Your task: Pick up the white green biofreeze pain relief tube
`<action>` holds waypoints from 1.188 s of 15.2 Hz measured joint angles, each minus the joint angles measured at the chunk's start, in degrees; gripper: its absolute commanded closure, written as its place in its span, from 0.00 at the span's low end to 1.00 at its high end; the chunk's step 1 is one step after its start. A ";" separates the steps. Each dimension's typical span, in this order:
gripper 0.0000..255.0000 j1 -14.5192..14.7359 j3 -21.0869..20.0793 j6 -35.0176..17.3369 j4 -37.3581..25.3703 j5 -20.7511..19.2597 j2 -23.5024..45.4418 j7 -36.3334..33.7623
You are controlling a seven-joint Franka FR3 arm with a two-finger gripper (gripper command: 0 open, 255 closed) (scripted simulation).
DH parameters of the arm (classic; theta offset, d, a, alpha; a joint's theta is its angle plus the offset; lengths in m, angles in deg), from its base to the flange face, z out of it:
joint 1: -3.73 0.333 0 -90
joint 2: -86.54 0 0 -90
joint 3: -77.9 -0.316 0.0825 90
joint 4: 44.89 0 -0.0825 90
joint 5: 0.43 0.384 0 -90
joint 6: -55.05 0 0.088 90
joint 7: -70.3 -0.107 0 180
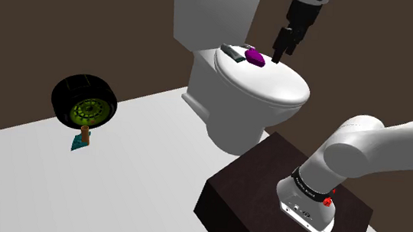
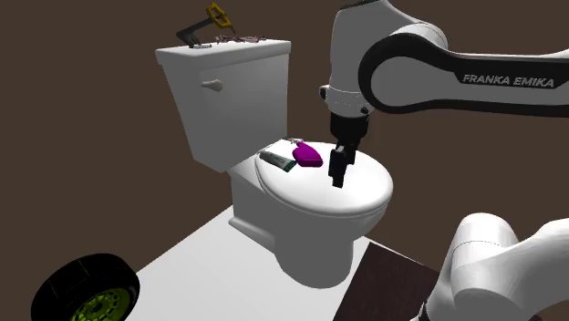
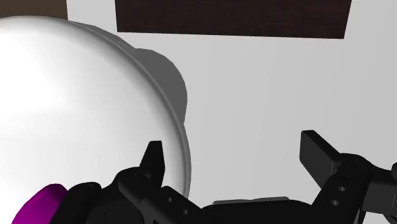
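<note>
In the shoulder view, the white-green tube [image 1: 231,53] lay on the toilet lid [image 1: 277,85] at its tank end, just beside a purple object [image 1: 255,57]. The end effector [image 1: 278,56] hung near that object.

In the second exterior view, the tube [image 2: 276,160] lay apart from the end effector [image 2: 337,173].

In the wrist view, the end effector [image 3: 233,143] was released, its fingers apart with nothing between them, above the lid's edge and the floor [image 3: 267,95].

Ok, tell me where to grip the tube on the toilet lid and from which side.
Probably its middle, from straight above, closing across its narrow width: the tube lies flat on the lid, and the purple object sits close beside it.
</note>
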 measured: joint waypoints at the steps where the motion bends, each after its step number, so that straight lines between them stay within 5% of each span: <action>1: 0.00 0.00 0.00 0.00 0.00 0.00 0.00 0.00; 18: 0.00 -4.20 9.46 -24.20 -8.63 0.04 26.84 5.42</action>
